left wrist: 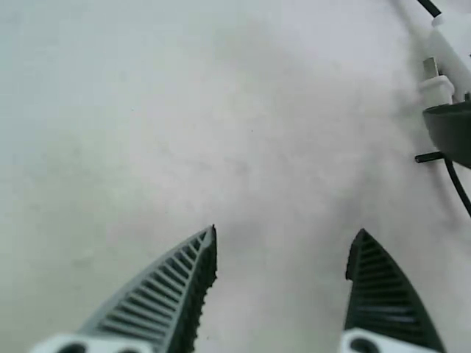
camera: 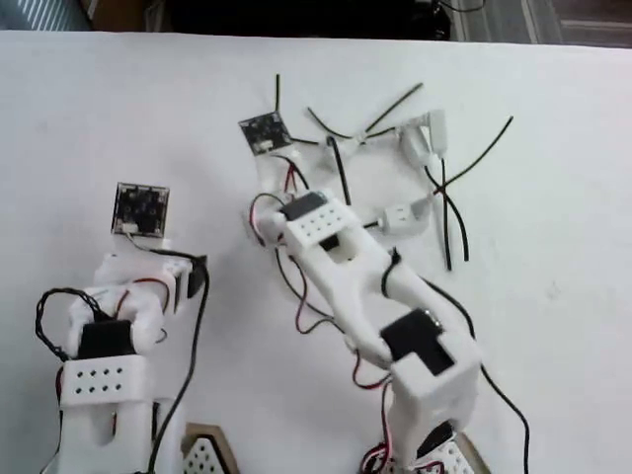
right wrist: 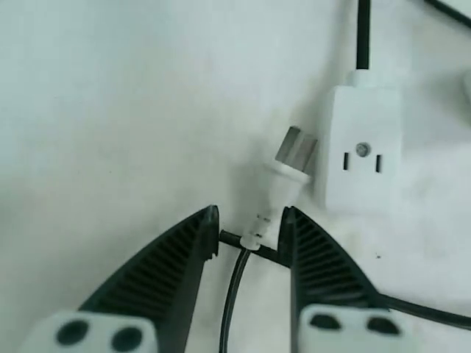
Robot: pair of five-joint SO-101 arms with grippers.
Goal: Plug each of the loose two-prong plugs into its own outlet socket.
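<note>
Nearest, right gripper (right wrist: 250, 220) narrowly parted astride two-prong plug (right wrist: 283, 180), seemingly not yet clamped; prongs just beside outlet socket (right wrist: 360, 158), upper centre of high view. Grasping step: next, close, square prongs, push in. Left gripper (left wrist: 283, 243) wide, holding nothing.

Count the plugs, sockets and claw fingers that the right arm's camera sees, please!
Two-prong plug: 1
Outlet socket: 1
Right gripper fingers: 2
Total: 4
A white bit at the edge is cut off too much to name, so it is not counted.
</note>
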